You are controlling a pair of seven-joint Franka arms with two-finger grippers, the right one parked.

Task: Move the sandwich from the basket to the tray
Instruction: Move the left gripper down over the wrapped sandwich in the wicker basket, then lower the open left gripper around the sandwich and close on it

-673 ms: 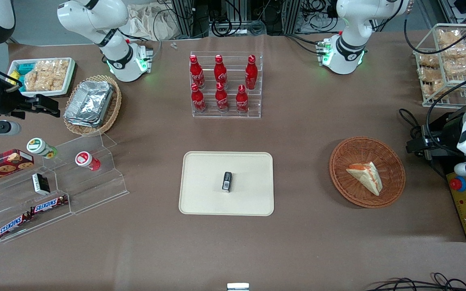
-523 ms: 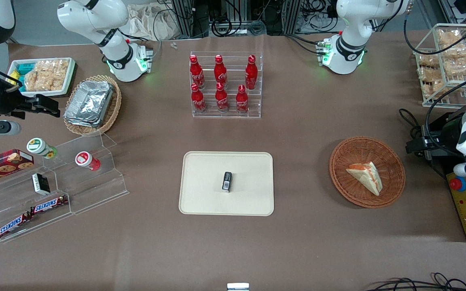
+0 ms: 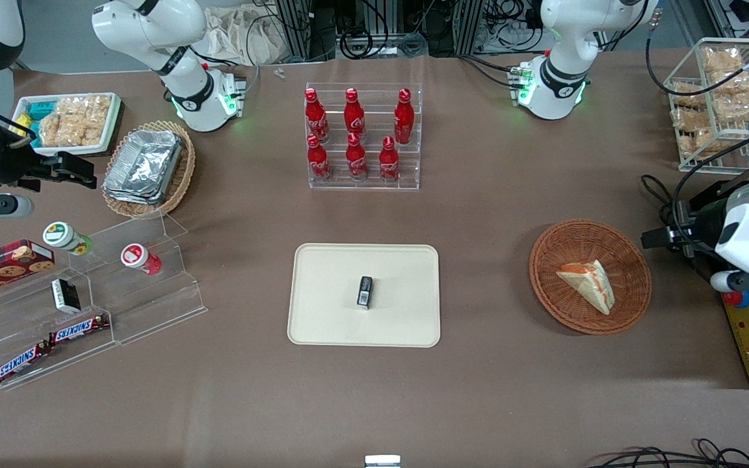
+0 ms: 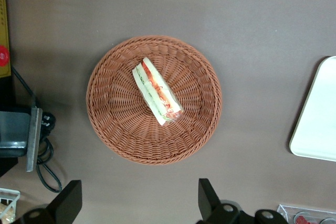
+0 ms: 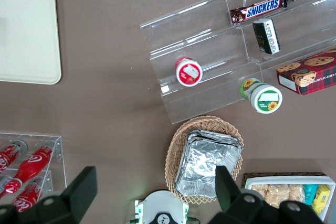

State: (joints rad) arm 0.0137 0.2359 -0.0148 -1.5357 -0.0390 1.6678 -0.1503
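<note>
One tray, one small dark item at its centre, maybe a box. One basket holds one sandwich, mid-basket. Gripper above the basket, fingers spread wide, empty.

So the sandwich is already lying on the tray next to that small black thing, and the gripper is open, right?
Not quite. The sandwich lies in the basket, as the front view shows; the tray holds only the small black thing. The gripper is indeed open, hanging above the basket.
</note>
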